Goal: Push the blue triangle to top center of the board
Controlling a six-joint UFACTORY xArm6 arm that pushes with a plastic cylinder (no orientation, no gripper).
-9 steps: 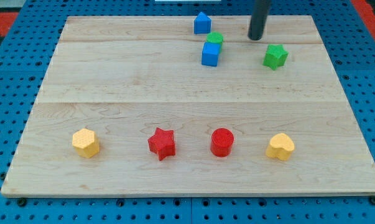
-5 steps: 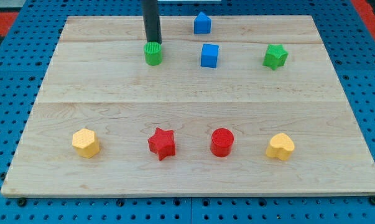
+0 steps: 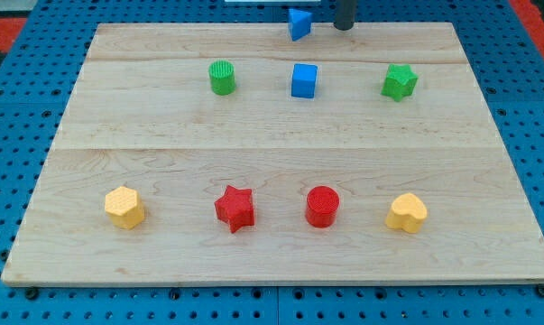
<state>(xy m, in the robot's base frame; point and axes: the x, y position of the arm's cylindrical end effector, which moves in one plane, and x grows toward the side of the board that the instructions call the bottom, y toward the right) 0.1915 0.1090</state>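
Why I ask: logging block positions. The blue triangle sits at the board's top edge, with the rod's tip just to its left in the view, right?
Not quite. The camera view shows my tip just right of the blue triangle, not left. The triangle is at the board's top edge.

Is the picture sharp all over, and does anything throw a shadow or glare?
Camera view: evenly lit, no glare on the board; blocks like the red star look crisp with only faint shadows. The blue triangle and my tip, just to its right at the view's top, look slightly soft.
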